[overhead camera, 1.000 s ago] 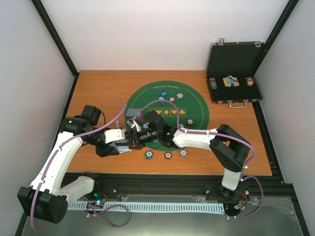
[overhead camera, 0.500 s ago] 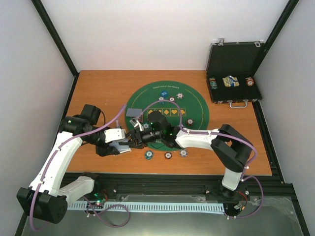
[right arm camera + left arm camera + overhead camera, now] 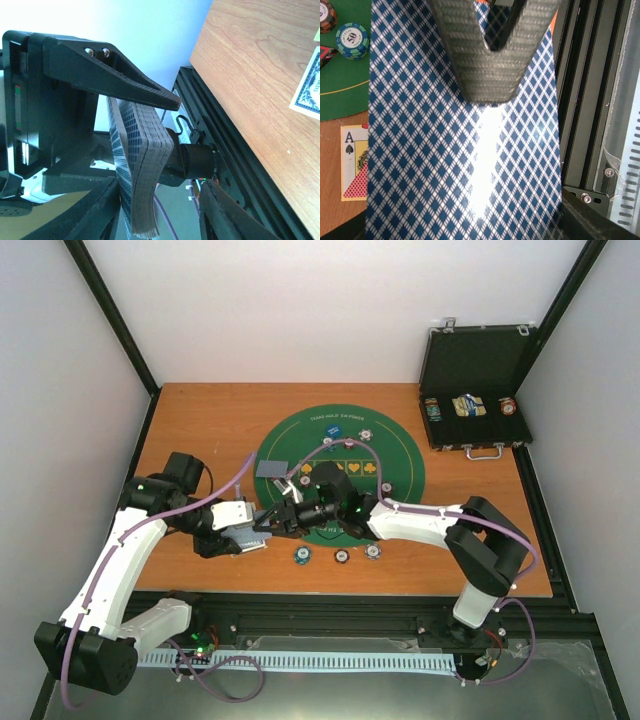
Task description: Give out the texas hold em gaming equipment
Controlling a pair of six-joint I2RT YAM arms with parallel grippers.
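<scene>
The left gripper [image 3: 250, 536] is clamping the deck of playing cards [image 3: 445, 165] flat between its fingers, one finger [image 3: 487, 55] pressing on each side edge; the deck is hanging just off the near-left edge of the green mat [image 3: 400, 455], above the wooden table [image 3: 200, 420]. The right gripper [image 3: 160, 187] is facing the deck's free end; its fingers are standing apart, one on each side of that end, and the right wrist view is showing no contact. The deck's long axis is running out along the left fingers toward the right gripper, so the right arm is the one placed to draw a card; the pinch probably needs to catch only one card's edge, not the whole stack. Poker chips [image 3: 342, 556] are lying in a row at the mat's near rim, just beside both grippers; an ace card [image 3: 354, 160] is lying face up on the wood below the deck, so room there is looking tight; the black case [image 3: 475, 390] is sitting well apart at the far right.
</scene>
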